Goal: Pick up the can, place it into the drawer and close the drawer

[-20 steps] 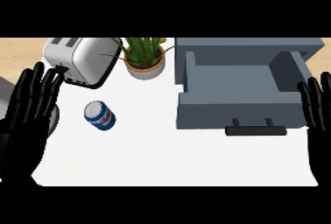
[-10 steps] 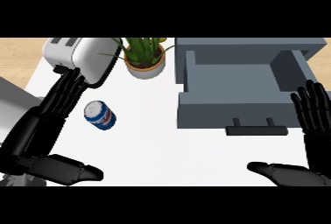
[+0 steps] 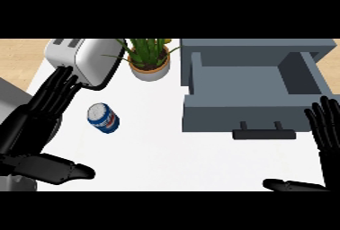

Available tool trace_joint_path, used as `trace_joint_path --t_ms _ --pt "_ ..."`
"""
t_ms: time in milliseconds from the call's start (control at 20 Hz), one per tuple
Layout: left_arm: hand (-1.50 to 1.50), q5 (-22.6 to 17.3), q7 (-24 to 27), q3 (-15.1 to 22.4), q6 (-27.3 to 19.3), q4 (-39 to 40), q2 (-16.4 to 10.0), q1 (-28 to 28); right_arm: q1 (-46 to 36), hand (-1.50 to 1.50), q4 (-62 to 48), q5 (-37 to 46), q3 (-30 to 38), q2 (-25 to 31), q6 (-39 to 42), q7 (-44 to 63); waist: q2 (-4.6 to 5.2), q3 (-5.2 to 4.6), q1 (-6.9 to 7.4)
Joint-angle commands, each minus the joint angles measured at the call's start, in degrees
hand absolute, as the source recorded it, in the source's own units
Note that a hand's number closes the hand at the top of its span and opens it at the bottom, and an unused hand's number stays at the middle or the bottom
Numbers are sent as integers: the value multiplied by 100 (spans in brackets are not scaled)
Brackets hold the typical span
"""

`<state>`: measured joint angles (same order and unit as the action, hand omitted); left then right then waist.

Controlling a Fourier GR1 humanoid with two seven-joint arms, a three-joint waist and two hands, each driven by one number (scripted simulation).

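With both hands spread and empty, the left hand (image 3: 36, 121) should close round the middle of the can (image 3: 104, 118) just to its right, leaving the right hand (image 3: 328, 139) free near the open drawer (image 3: 246, 117).

Bright, flat light lies evenly over the white counter (image 3: 166, 161), with shadows faint and soft-edged, the side of the toaster (image 3: 93, 60) shining pale and the floor of the open drawer (image 3: 242, 81) a shade lighter than its front.

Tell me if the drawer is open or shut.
Open. The drawer stands pulled out toward the robot, its inside exposed from above; the can lies outside it on the counter.
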<state>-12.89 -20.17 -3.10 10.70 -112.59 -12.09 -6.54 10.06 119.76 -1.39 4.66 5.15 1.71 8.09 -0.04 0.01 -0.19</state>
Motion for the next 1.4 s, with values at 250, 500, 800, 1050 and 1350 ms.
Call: trace_joint_path --t_ms 250,500,800,1050,1350 --pt "-150 104 -398 -199 -112 207 52 -246 458 -150 -85 -48 174 -61 352 -430 0 0 -1" --pt "-150 561 541 -77 -38 1082 302 -230 272 -150 -18 -32 193 -87 355 -321 3 -1 -1" --pt "-150 488 916 -348 189 1697 185 -397 632 -150 -274 -141 395 -160 667 -837 3 0 -8" --pt "-150 847 1621 -348 125 2707 261 -693 932 -150 -92 -242 582 -136 868 -1006 4 -1 -30" --pt "-150 1092 2299 -292 80 3102 400 -330 549 -150 -240 -82 540 -200 769 -771 4 -1 -3"
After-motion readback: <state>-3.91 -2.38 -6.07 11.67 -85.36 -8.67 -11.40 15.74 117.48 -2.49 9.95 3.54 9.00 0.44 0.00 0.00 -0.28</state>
